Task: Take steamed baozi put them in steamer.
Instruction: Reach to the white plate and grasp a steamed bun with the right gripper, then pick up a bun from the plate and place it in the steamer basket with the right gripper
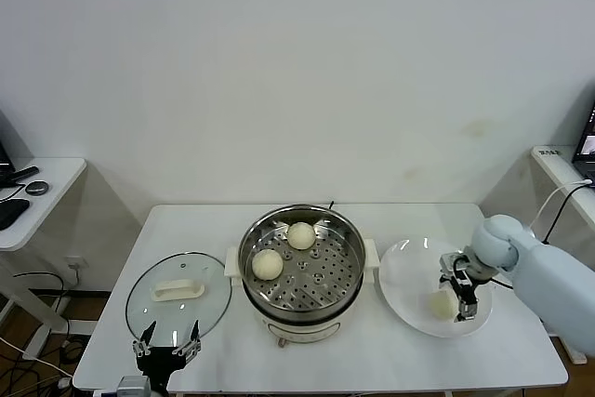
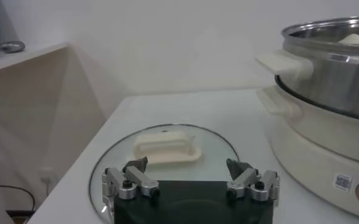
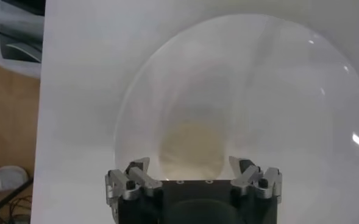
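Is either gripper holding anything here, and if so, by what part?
Nothing is held. The right gripper hangs open over the baozi on the plate, its jaws not closed on it. The left gripper waits open near the glass lid.

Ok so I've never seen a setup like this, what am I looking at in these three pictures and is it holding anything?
It's a two-armed robot at a white table. One picture comes from a camera on its head; the other two come from cameras on its wrists, looking past the grippers.

On the table: a steel steamer with two baozi inside, a glass lid to its left, and a white plate to its right with one baozi on it.

The right gripper is open, low over the plate, with that baozi between its fingers; it isn't closed on it. The left gripper waits open near the lid. Nothing is held.
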`<state>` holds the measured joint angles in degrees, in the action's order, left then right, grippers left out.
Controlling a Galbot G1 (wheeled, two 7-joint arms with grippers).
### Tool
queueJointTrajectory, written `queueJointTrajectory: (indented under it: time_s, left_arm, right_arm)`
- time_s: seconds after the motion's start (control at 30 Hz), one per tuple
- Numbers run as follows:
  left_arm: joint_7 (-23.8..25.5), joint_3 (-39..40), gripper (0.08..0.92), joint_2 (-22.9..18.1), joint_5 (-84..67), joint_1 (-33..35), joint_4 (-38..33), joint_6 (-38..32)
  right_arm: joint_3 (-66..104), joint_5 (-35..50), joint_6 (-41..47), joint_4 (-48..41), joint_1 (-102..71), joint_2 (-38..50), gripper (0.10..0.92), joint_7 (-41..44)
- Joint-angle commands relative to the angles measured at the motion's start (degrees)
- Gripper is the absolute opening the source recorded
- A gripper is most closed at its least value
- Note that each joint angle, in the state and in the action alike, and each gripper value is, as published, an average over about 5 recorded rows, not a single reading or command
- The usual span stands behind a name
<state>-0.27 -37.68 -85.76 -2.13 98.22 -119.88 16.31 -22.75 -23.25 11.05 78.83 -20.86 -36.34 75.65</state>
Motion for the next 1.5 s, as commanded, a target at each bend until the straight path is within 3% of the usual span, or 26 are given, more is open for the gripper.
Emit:
queueJointTrajectory:
  time_s: [0.03, 0.8, 0.9, 1.17, 1.33, 1.5]
  left_arm:
    - [-0.05, 0.00, 0.823, 0.06, -0.01, -0.04, 0.32, -0.01]
    - [-0.06, 0.02, 0.823, -0.08, 0.03, -0.21, 0.69, -0.01]
    - [-0.06, 0.10, 0.823, -0.11, 0.04, -0.30, 0.74, 0.00]
    - [-0.10, 0.38, 0.823, -0.11, 0.11, -0.49, 0.76, -0.01]
    - [-0.16, 0.72, 0.823, -0.13, 0.19, -0.82, 0.58, -0.01]
    - [-0.40, 0.70, 0.823, -0.32, 1.23, -1.31, 0.29, -0.32]
  right_arm:
    - [0.41, -1.18, 0.17, -0.36, -0.96, -0.58, 0.823, -0.78]
    - [0.14, -2.87, 0.35, -2.19, -0.88, -2.63, 0.822, -1.63]
    - [0.15, -2.88, 0.42, -2.11, -0.90, -2.48, 0.791, -1.59]
    - [0.40, -1.64, 0.82, -1.81, 0.59, -2.05, 0.599, -1.01]
    - [-1.74, 2.75, 1.51, -1.16, 7.31, -1.63, 0.564, -0.11]
    - [-13.55, 11.80, 2.65, -0.91, 26.40, -4.20, 0.560, 1.42]
